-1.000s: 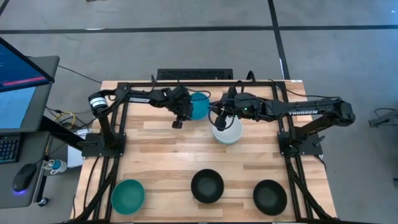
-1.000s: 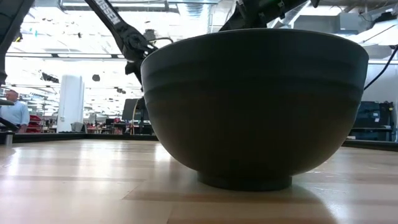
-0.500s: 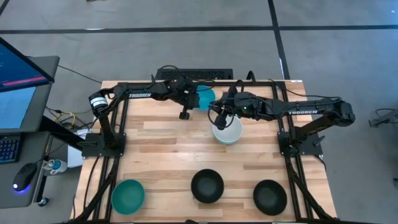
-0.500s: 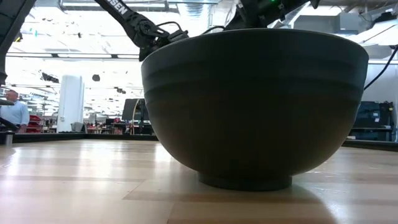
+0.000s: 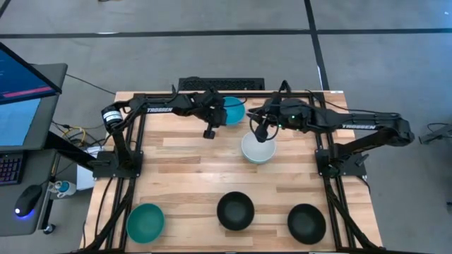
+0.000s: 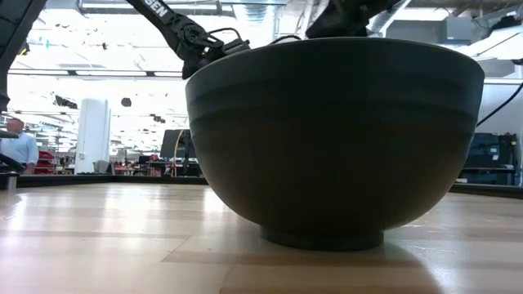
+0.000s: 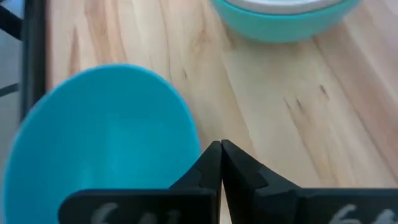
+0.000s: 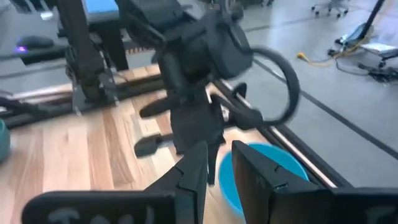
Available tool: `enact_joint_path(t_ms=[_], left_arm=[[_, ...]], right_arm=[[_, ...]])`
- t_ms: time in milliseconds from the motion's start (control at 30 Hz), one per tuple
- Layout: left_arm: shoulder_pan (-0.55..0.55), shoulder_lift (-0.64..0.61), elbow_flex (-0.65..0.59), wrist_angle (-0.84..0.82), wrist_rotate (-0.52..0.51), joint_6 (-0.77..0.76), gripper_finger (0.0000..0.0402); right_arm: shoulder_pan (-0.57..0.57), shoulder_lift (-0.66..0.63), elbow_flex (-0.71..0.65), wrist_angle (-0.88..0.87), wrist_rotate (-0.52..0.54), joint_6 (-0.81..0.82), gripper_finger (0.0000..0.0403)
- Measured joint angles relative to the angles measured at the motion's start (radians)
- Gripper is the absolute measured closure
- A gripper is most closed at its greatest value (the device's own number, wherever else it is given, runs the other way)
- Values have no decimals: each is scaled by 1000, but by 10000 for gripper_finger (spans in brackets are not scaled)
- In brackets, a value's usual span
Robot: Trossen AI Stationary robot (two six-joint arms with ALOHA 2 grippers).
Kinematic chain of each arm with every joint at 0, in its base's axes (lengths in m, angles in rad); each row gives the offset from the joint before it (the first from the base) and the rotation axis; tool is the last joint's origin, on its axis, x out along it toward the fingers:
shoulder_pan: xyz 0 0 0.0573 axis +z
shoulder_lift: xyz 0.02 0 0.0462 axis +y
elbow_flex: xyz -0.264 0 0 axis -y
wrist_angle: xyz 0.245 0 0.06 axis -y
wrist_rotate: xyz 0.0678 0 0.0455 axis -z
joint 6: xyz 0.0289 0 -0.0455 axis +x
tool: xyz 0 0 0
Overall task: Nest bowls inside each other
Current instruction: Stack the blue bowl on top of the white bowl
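Left fingers [image 7: 222,163]: pressed together, empty, beside the blue bowl's [image 5: 232,111] rim at the table's far edge.
Right fingers [image 8: 199,168]: slightly apart, empty, above the white bowl [image 5: 258,148].
Near edge: green bowl [image 5: 145,221], two black bowls [image 5: 235,210].

Wooden table [image 5: 191,169] sitting on grey floor [image 5: 212,56]. Black keyboard [image 5: 221,84] lying at far edge of table. Monitor [image 5: 21,85] glowing at left, on side desk. Computer mouse [image 5: 28,200] sitting near bottom left, purple light shining under it. Person in blue shirt [image 6: 16,147] standing far off in room behind table.
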Motion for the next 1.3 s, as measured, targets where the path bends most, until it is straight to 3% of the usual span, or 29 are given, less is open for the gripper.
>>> enact_joint_path(t_ms=[600, 1300], left_arm=[[39, 60, 78, -42, 35, -59, 306], [38, 112, 80, -25, 36, -51, 303]], right_arm=[[1, -47, 0, -84, 13, 1, 305], [0, -47, -1, -104, 12, 9, 305]])
